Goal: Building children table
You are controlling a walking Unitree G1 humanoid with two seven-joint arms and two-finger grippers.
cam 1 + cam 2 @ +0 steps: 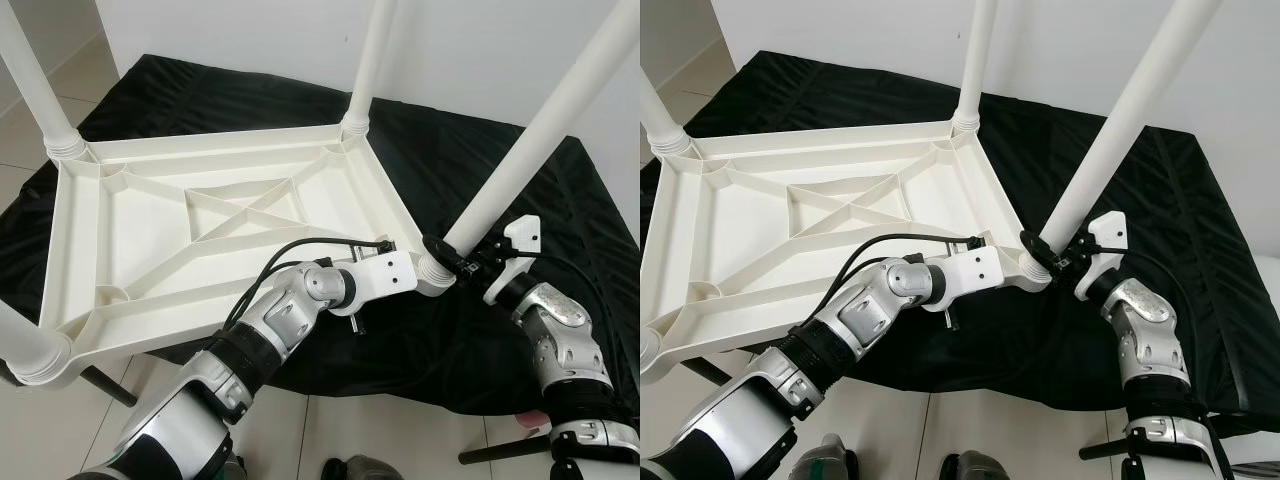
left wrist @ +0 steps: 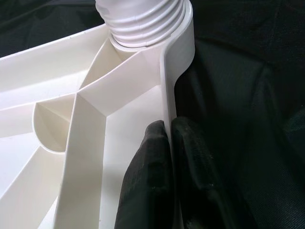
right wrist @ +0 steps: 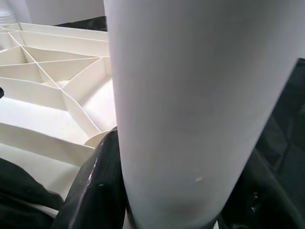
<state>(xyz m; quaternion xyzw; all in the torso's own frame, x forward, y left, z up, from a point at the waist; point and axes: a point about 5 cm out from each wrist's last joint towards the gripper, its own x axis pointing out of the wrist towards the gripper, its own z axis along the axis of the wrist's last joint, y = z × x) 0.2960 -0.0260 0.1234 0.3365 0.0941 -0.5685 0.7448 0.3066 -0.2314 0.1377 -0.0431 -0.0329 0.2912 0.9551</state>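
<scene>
Four white legs stand up from the corners of an upturned white table top (image 1: pixel 150 250), which lies ribbed side up on a black cloth (image 1: pixel 470 170) spread over a table. Far legs: one at the far left corner (image 1: pixel 35 85), one at the far right corner (image 1: pixel 368 60). Near left leg (image 1: pixel 25 345) seated in its corner socket.

Left gripper (image 2: pixel 169 157) is at the near right corner of the table top; its fingers (image 2: pixel 147 171) are closed narrowly on the thin side wall of the top, one finger inside the rim and one outside, just beside the ribbed socket collar (image 2: pixel 143 24).

Right gripper (image 1: pixel 455 262) is at the base of the near right leg (image 1: pixel 545 125), which tilts outward to the right. Its fingers (image 3: pixel 102 181) clasp the leg from both sides just above the socket.
</scene>
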